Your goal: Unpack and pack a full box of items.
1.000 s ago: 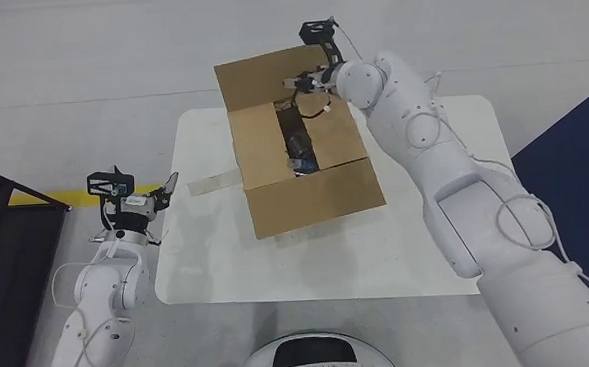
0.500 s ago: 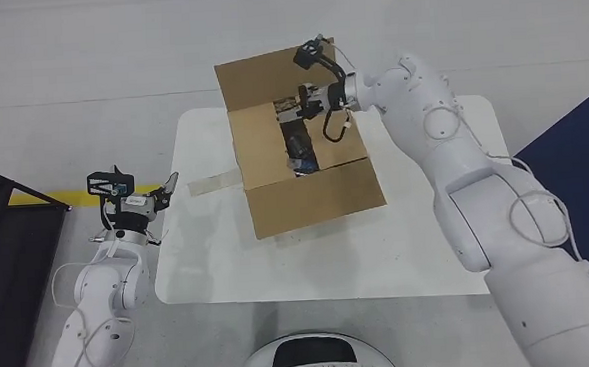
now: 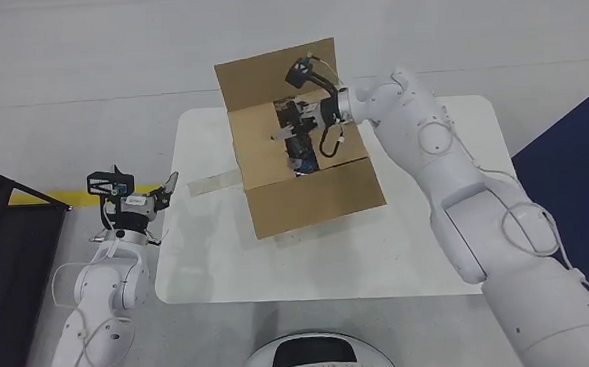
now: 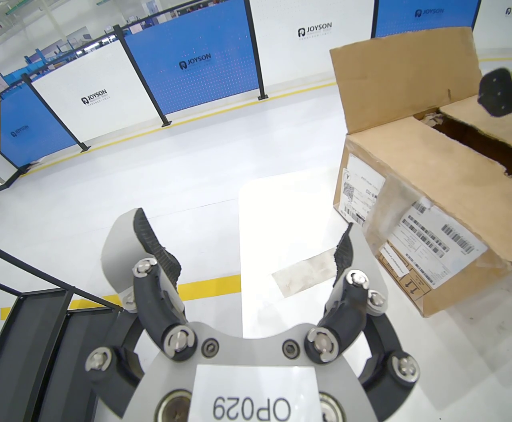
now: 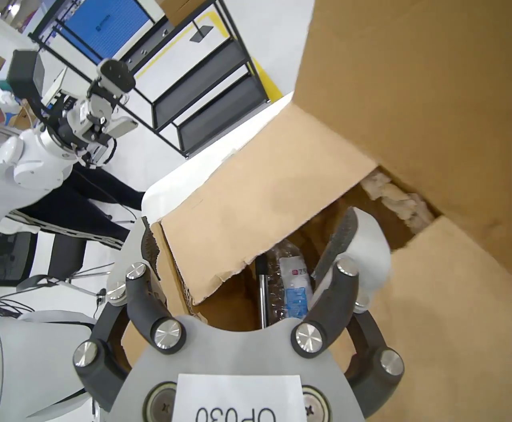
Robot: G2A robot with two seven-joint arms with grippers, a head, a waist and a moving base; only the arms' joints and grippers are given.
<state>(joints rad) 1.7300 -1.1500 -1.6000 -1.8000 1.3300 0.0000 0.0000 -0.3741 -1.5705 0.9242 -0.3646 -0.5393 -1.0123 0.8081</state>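
Barcoded shipping labels pasted on the cardboard box's side, a printed code tag on the left hand, another on the right hand, logo lettering on blue-and-white partition panels behind.

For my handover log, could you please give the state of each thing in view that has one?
cardboard box: open, flaps unfolded.
clear bottle: lying inside the box.
left gripper: open, empty, at the table's edge.
right gripper: open, empty, over the box opening.
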